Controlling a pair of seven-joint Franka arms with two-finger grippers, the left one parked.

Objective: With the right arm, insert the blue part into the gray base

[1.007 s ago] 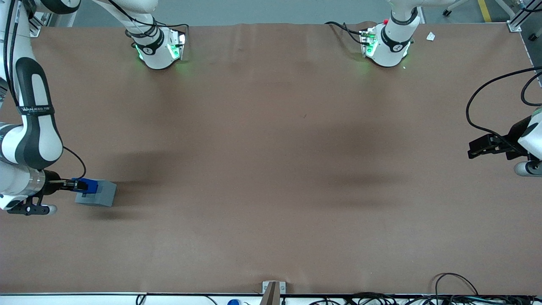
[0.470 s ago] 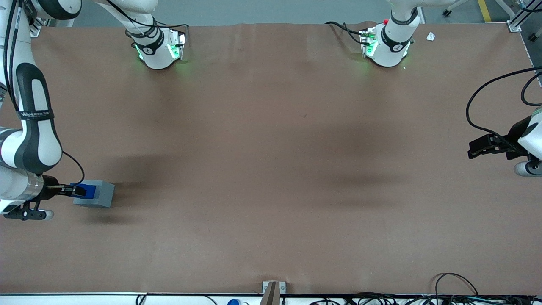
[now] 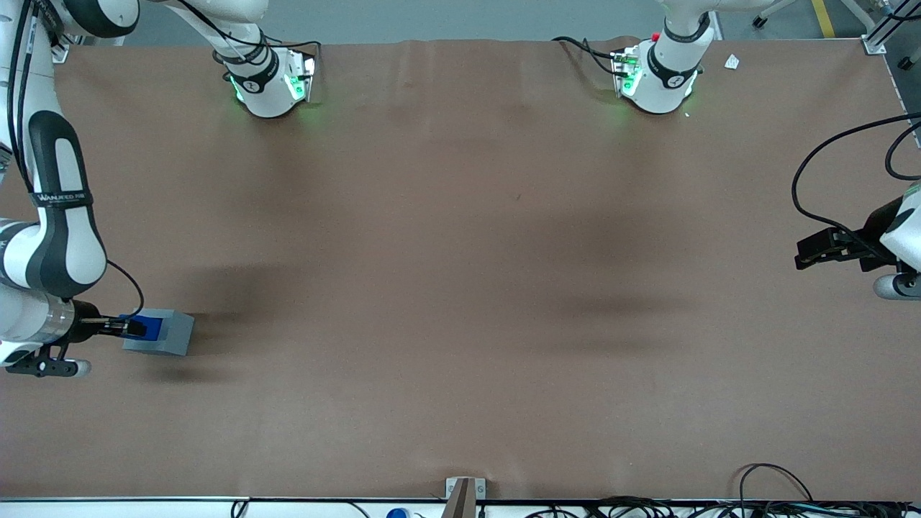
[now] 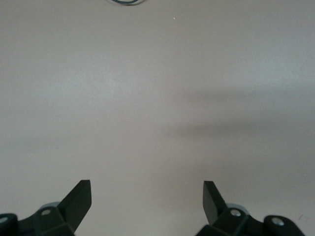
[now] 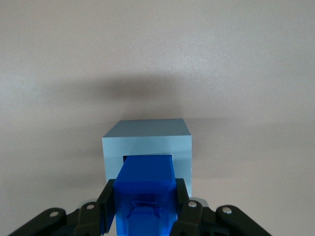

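Note:
The gray base (image 3: 164,338) stands on the brown table at the working arm's end, nearer the front camera than the middle. The blue part (image 3: 149,326) sits on top of it with its lower end in the square recess. My right gripper (image 3: 138,328) is shut on the blue part, reaching in over the base from the arm's side. In the right wrist view the blue part (image 5: 146,189) is clamped between the black fingers (image 5: 109,201) and enters the recess of the gray base (image 5: 146,140). The right arm (image 3: 54,216) stands above the gripper.
The brown table (image 3: 460,288) stretches wide toward the parked arm's end. Two robot bases with green lights (image 3: 270,79) stand at the table's edge farthest from the front camera. Cables (image 3: 784,496) lie along the near edge. A small metal bracket (image 3: 464,493) sits at the near edge's middle.
The gripper with the blue part has barely moved, and the part still sits in the recess of the gray base about as before. The base has shifted slightly toward the arm.

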